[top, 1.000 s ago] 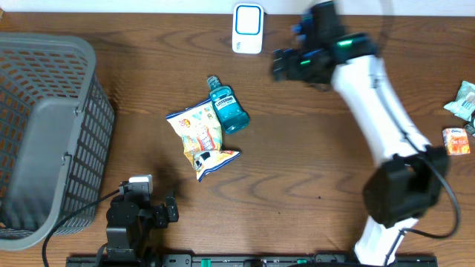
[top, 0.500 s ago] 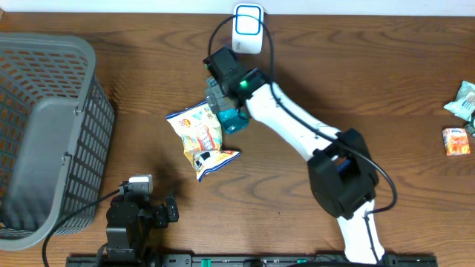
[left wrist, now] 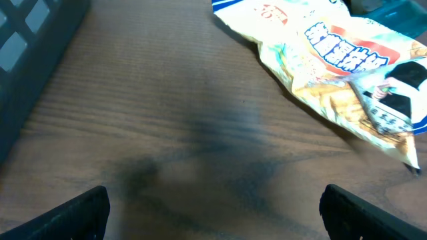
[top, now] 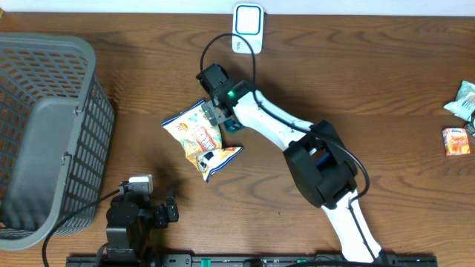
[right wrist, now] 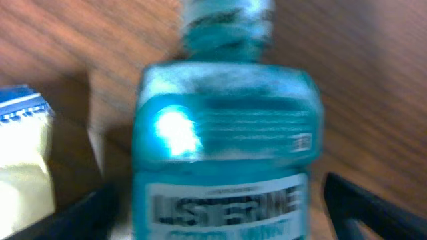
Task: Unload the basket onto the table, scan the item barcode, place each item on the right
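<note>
Since the earlier frames the right arm has been swung leftwards along the far side of the bench (top: 148, 74). The right tool (top: 223, 111) is now set over the mouthwash bottle (top: 233, 124), and the snack bag (top: 199, 139) is turned a little.

At the left end a grey basket (top: 44, 126) is seen. Near the front edge the left tool (left wrist: 213, 217) is held low over bare wood, with its fingers spread wide and nothing between them.

The snack bag is laid flat near the middle of the bench. Just beside its far right corner the teal bottle is laid on its back, the cap pointing to the far edge. In the right wrist view the bottle (right wrist: 227, 153) is blurred. The fingers of the right tool are spread, one at each side of the bottle. Whether they touch it cannot be told.

A white scanner (top: 247, 28) is placed at the far edge, beyond the bottle. Two small packets (top: 460, 119) are seen at the right end, well apart from the rest.
</note>
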Controlling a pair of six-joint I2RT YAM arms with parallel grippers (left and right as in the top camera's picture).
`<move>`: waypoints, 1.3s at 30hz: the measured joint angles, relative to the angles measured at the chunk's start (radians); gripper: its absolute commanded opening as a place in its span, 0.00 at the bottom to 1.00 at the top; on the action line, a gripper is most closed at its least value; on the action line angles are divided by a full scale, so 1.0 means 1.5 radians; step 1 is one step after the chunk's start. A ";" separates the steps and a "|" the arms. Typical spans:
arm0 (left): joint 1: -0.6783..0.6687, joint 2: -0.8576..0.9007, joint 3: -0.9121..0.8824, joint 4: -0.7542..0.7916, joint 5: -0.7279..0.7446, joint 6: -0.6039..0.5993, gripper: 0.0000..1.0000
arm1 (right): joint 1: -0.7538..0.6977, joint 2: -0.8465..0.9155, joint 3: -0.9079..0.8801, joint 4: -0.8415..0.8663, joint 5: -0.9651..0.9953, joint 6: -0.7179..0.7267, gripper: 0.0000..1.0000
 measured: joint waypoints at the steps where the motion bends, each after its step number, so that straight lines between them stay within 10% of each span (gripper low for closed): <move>1: 0.000 0.000 0.000 0.000 0.000 0.000 0.98 | 0.004 0.000 0.001 -0.010 0.007 0.007 0.81; 6: 0.000 0.000 0.000 0.000 0.000 0.000 0.98 | 0.008 0.000 0.006 -0.052 0.019 0.024 0.54; 21: 0.000 0.000 0.000 0.000 0.000 0.000 0.98 | -0.062 -0.037 0.031 -0.283 -0.048 0.043 0.30; 39: 0.000 0.000 0.000 0.000 0.000 0.000 0.98 | -0.198 -0.040 0.012 -0.417 -0.232 -0.068 0.27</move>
